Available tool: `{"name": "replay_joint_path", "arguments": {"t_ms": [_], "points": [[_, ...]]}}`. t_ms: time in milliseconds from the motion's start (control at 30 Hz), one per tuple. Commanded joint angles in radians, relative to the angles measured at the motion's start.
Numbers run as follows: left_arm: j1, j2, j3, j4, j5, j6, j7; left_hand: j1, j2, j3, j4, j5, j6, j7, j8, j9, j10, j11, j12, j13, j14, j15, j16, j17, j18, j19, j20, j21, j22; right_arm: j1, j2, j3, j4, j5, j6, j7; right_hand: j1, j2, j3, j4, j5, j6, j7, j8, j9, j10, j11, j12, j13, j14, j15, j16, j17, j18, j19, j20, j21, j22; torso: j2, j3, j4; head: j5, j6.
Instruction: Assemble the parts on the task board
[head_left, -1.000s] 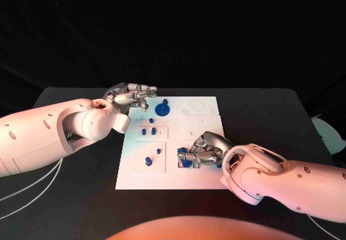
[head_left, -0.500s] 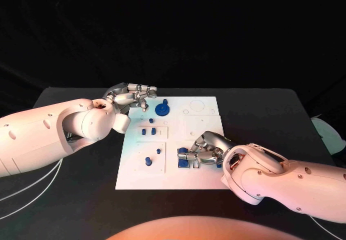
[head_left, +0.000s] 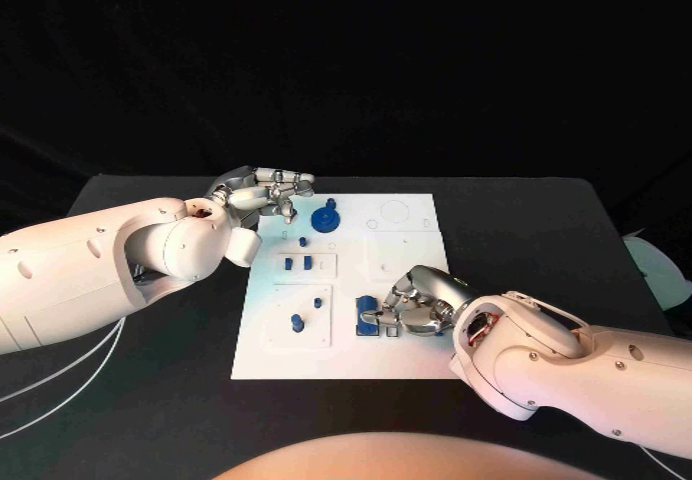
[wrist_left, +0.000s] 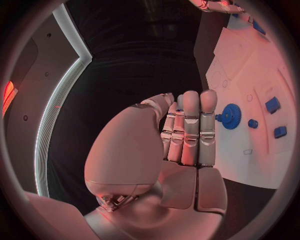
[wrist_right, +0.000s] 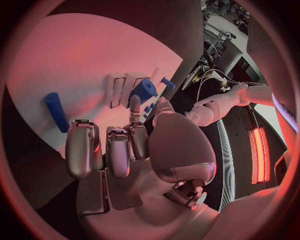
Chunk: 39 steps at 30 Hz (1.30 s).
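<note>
The white task board lies mid-table. My left hand hovers at its far left corner with straight fingers side by side, holding nothing. A blue gear stands just beyond those fingers. My right hand hangs over the near right recess, fingers bent down beside two blue pieces. In the right wrist view one fingertip reaches a blue piece, and nothing lies in the palm. A blue cylinder lies flat on the board.
Other blue parts sit on the board's left half: a pair in a recess, a small peg and two pegs nearer me. Round sockets mark the far right corner. Black table surrounds the board.
My right hand has slid a little to the right and towards me, uncovering a blue piece in the near right recess. The left hand has not moved.
</note>
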Motion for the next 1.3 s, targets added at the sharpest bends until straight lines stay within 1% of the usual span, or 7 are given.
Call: {"name": "replay_joint_path", "arguments": {"t_ms": [33,233,367,533,800,1033,1300], "points": [[0.0,0.0,0.001,0.002,0.002,0.017,0.002,-0.009,0.004,-0.001,-0.003,-0.001,-0.001,0.002,0.001,-0.001,-0.007,0.002,0.004,0.0,-0.007,0.002,-0.006,-0.002,0.007,-0.005,0.0,-0.006,-0.001,-0.002,-0.008,0.0,0.012,-0.038,0.04,0.021,0.029,-0.001,0.006,-0.002,0.027,-0.005,-0.003,0.003,0.002,0.034,0.002,0.005,0.122,0.103,-0.007,0.004,0.247,-0.014,0.046,-0.01,0.005,0.212,0.0,-0.0006,-0.001,0.003,-0.001],[0.0,0.0,0.001,0.001,0.002,0.017,0.001,-0.01,0.005,-0.001,-0.003,-0.001,-0.002,0.002,0.001,-0.001,-0.008,0.002,0.004,0.0,-0.007,0.003,-0.006,-0.002,0.007,-0.005,0.0,-0.007,-0.002,-0.003,-0.016,0.0,0.02,-0.043,0.052,0.024,0.039,-0.001,0.006,-0.002,0.034,-0.005,-0.003,0.003,0.003,0.035,0.002,0.006,0.124,0.103,-0.007,0.004,0.248,-0.014,0.047,-0.01,0.007,0.212,0.0,0.0001,0.0,0.004,-0.002],[0.0,0.0,0.001,0.001,0.002,0.017,-0.001,-0.011,0.006,-0.002,-0.002,-0.001,-0.002,0.002,0.001,-0.001,-0.009,0.003,0.005,0.0,-0.007,0.003,-0.006,-0.002,0.007,-0.005,0.001,-0.007,-0.002,-0.004,-0.015,0.0,0.019,-0.049,0.056,0.018,0.04,0.0,0.006,-0.002,0.034,-0.005,-0.003,0.003,0.003,0.035,0.002,0.007,0.124,0.103,-0.007,0.005,0.249,-0.014,0.047,-0.01,0.008,0.212,0.0,-0.0006,-0.0002,0.004,-0.001],[0.0,0.0,0.001,0.002,0.002,0.017,-0.002,-0.013,0.007,-0.002,-0.001,-0.001,-0.002,0.002,0.001,-0.002,-0.009,0.003,0.005,0.0,-0.007,0.003,-0.006,-0.002,0.007,-0.005,0.001,-0.009,-0.003,-0.004,-0.012,0.0,0.009,-0.054,0.06,0.008,0.044,0.003,0.007,0.0,0.037,-0.004,-0.003,0.003,0.004,0.036,0.002,0.01,0.126,0.103,-0.007,0.006,0.251,-0.014,0.047,-0.01,0.01,0.213,0.0,-0.0015,0.0009,0.004,-0.002],[0.0,0.0,0.001,0.003,0.002,0.015,-0.002,-0.014,0.007,-0.002,0.0,-0.001,-0.002,0.003,0.001,-0.002,-0.009,0.003,0.005,0.0,-0.007,0.003,-0.006,-0.002,0.007,-0.005,0.001,-0.008,-0.003,-0.004,0.008,0.0,-0.016,-0.068,0.077,-0.005,0.056,0.017,0.009,0.001,0.046,-0.004,-0.004,0.004,0.005,0.038,0.001,0.012,0.129,0.103,-0.008,0.006,0.251,-0.014,0.047,-0.01,0.008,0.212,-0.001,-0.0008,-0.0006,0.007,-0.006],[0.0,0.001,0.001,0.002,0.002,0.015,-0.002,-0.014,0.007,-0.002,0.0,-0.001,-0.002,0.003,0.001,-0.002,-0.009,0.003,0.005,0.0,-0.007,0.003,-0.006,-0.002,0.007,-0.005,0.001,-0.008,-0.003,-0.004,0.017,0.0,-0.029,-0.083,0.093,-0.009,0.118,0.021,0.013,-0.016,0.01,-0.006,-0.006,0.004,0.008,0.037,0.0,0.009,0.129,0.103,-0.009,0.005,0.249,-0.014,0.046,-0.012,0.007,0.212,-0.001,-0.0007,-0.0016,0.007,-0.008],[0.0,0.002,0.001,0.0,0.002,0.016,-0.002,-0.014,0.008,-0.002,0.0,-0.001,-0.003,0.003,0.0,-0.002,-0.01,0.003,0.006,0.0,-0.007,0.003,-0.006,-0.002,0.007,-0.005,0.001,-0.009,-0.003,-0.004,0.017,0.0,-0.032,-0.101,0.091,-0.012,0.153,0.025,0.017,-0.027,-0.008,-0.007,-0.007,0.003,0.01,0.037,-0.002,0.009,0.13,0.103,-0.01,0.005,0.249,-0.014,0.046,-0.012,0.007,0.212,-0.001,-0.0005,-0.0005,0.004,-0.005]]}}
